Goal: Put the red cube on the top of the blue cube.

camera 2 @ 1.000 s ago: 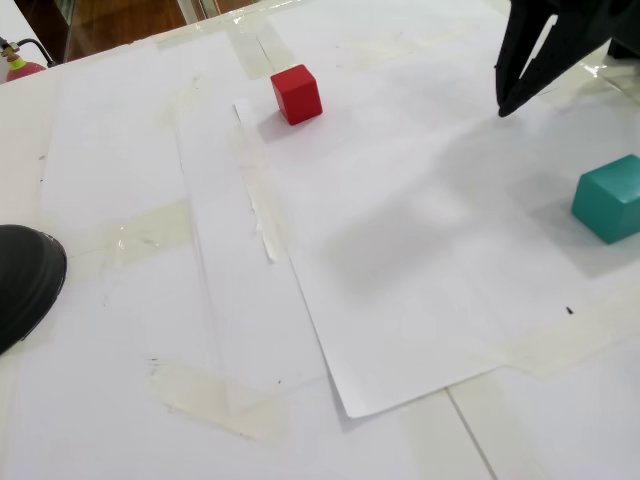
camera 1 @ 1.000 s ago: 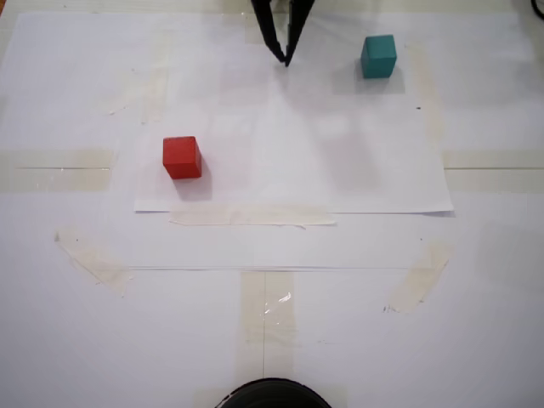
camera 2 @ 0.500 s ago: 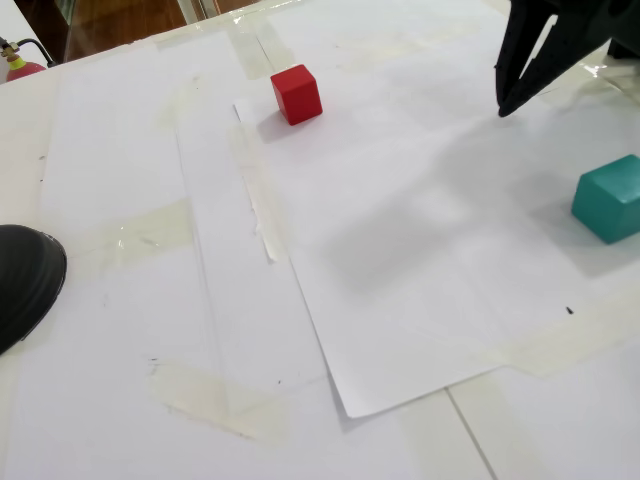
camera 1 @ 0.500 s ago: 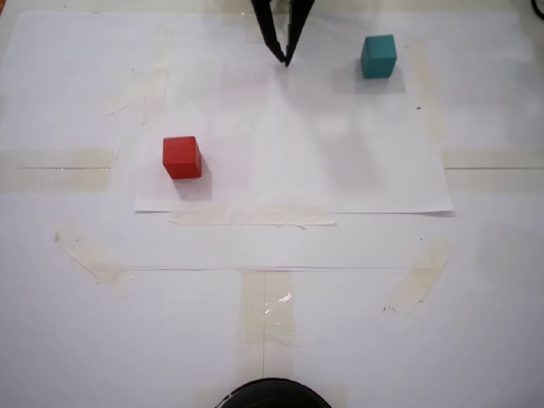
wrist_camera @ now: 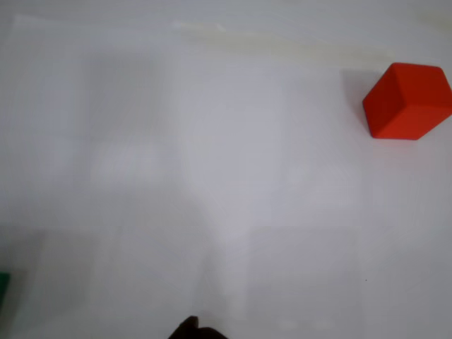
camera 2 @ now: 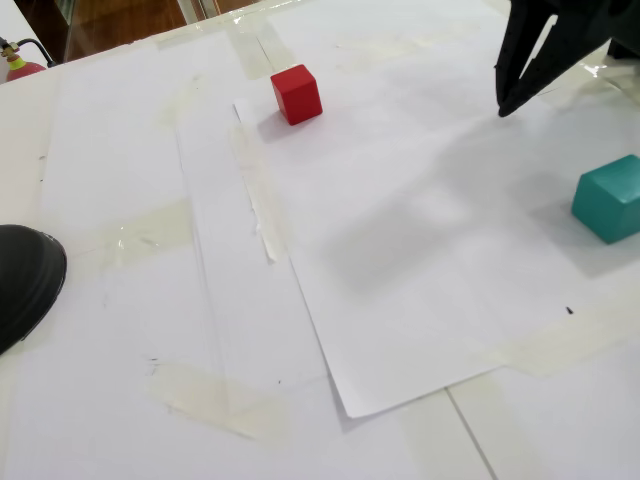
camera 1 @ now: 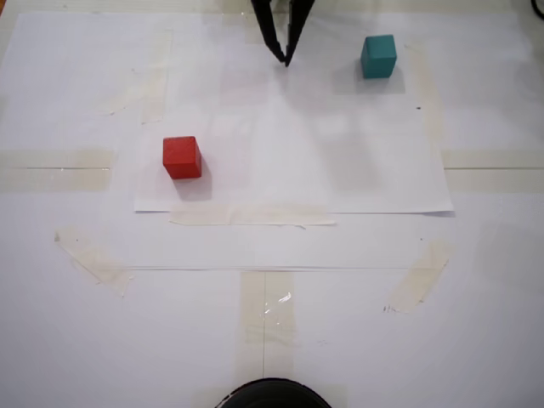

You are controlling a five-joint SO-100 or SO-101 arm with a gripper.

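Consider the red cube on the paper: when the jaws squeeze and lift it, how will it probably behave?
The red cube looks solid with flat faces, so it will probably stay stiff and neither roll nor tip. Its matte surface suggests a fair grip, though its slightly rounded edges could let it twist if pinched off-centre. It looks small, so it is likely light.

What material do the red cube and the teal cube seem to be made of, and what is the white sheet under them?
The red cube looks solid and matte, with no glare and softly rounded edges: maybe painted wood, plastic or foam. The teal cube has the same dull, even finish, so probably the same material. The white sheet looks like thin paper, because one corner lifts slightly; strips of beige tape hold it down.
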